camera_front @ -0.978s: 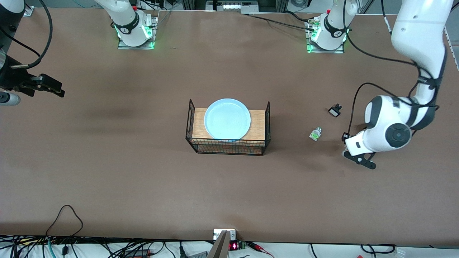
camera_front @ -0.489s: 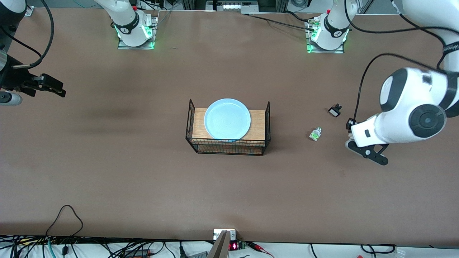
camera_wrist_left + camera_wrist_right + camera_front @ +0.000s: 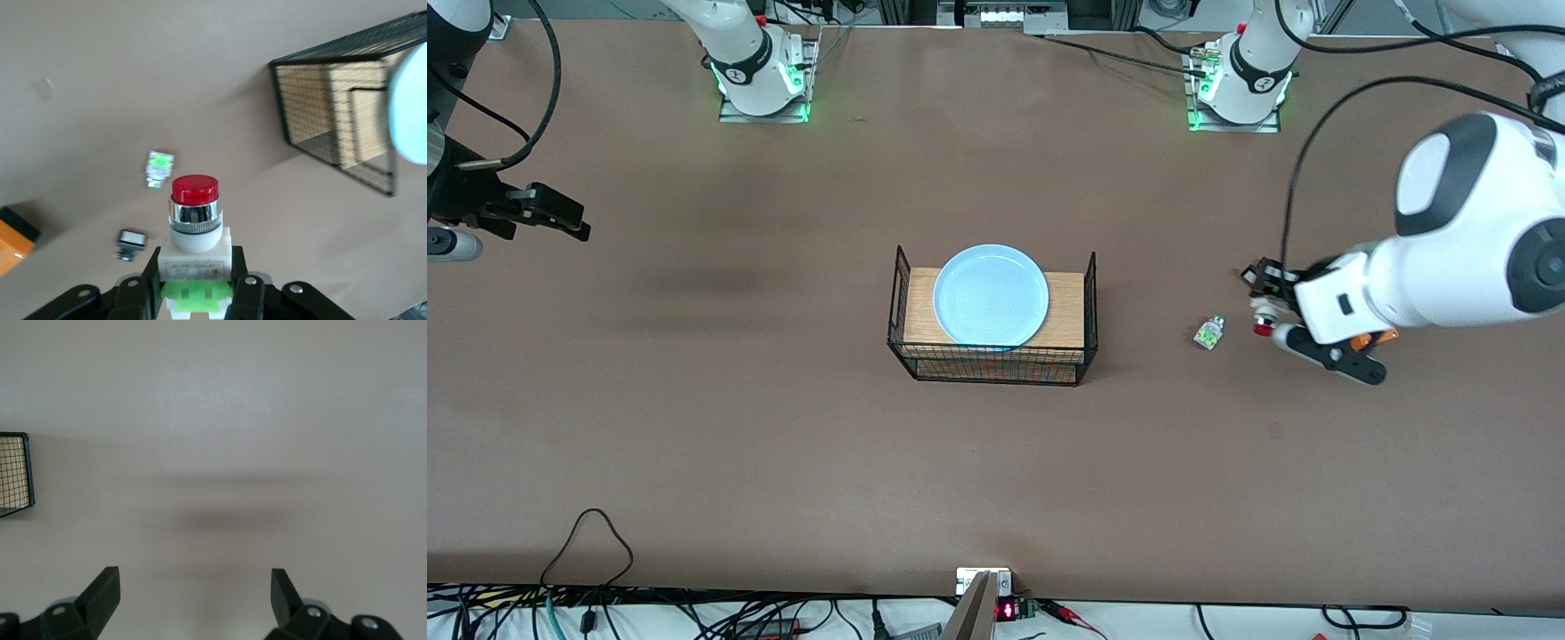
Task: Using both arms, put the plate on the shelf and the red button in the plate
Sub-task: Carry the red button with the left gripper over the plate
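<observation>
The pale blue plate [image 3: 991, 295] lies on a wooden board in a black wire basket [image 3: 898, 302] at the table's middle; its edge shows in the left wrist view [image 3: 410, 113]. My left gripper [image 3: 1270, 313] is shut on the red button [image 3: 195, 230], held above the table with its red cap [image 3: 1261, 330] pointing out from the fingers. My right gripper [image 3: 534, 213] is open and empty, waiting above the table at the right arm's end, and it also shows in the right wrist view [image 3: 193, 590].
A similar white-and-green switch [image 3: 1209, 332] without a red cap lies on the table between the basket and my left gripper. A small black-and-silver part [image 3: 131, 241] and an orange box [image 3: 12, 241] lie near the left gripper. A basket corner [image 3: 15, 473] shows in the right wrist view.
The left arm has swung its wrist up and moved its gripper toward the basket; the red button's cap now shows in its fingers. The right arm has not moved.
</observation>
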Motion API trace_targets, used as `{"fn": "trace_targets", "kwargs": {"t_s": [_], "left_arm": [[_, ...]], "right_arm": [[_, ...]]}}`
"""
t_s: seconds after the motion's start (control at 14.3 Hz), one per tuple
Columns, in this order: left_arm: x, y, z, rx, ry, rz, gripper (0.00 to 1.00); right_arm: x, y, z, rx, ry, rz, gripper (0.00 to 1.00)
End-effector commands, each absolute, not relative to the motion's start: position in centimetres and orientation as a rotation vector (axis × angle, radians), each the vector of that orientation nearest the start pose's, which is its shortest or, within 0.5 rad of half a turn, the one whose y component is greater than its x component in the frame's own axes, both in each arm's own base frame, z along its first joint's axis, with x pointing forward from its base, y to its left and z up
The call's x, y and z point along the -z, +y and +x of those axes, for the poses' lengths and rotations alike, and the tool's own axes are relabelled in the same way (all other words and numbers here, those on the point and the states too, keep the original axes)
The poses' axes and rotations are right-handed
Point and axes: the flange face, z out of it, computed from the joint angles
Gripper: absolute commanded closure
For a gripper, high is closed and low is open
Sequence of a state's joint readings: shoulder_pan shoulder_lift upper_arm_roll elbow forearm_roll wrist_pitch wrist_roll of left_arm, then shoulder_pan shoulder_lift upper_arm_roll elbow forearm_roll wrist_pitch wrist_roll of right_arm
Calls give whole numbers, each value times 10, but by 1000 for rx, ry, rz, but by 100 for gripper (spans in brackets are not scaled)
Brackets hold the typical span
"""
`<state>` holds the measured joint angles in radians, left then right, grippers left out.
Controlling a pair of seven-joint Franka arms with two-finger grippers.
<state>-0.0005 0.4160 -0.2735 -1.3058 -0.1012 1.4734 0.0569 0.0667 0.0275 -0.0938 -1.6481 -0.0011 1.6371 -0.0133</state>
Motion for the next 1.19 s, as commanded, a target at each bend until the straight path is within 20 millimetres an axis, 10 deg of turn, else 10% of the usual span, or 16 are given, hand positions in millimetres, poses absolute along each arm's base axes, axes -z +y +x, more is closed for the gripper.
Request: {"fn": "trace_targets", "kwargs": {"t_s": [0.0, 0.28, 0.77, 1.12], "left_arm": [[-521, -223, 605, -441, 463, -3278, 89], [-541, -319, 575, -443, 173, -3331, 89], [-446, -457, 563, -295, -40, -3392, 89], [-385, -479, 569, -214, 28, -3362, 89]], "right_arm": [[-585, -13, 563, -63, -5, -3148, 0], [-585, -14, 563, -65, -3, -3148, 0], [-585, -15, 563, -65, -1, -3148, 0], [-585, -14, 562, -63, -3, -3148, 0]]}}
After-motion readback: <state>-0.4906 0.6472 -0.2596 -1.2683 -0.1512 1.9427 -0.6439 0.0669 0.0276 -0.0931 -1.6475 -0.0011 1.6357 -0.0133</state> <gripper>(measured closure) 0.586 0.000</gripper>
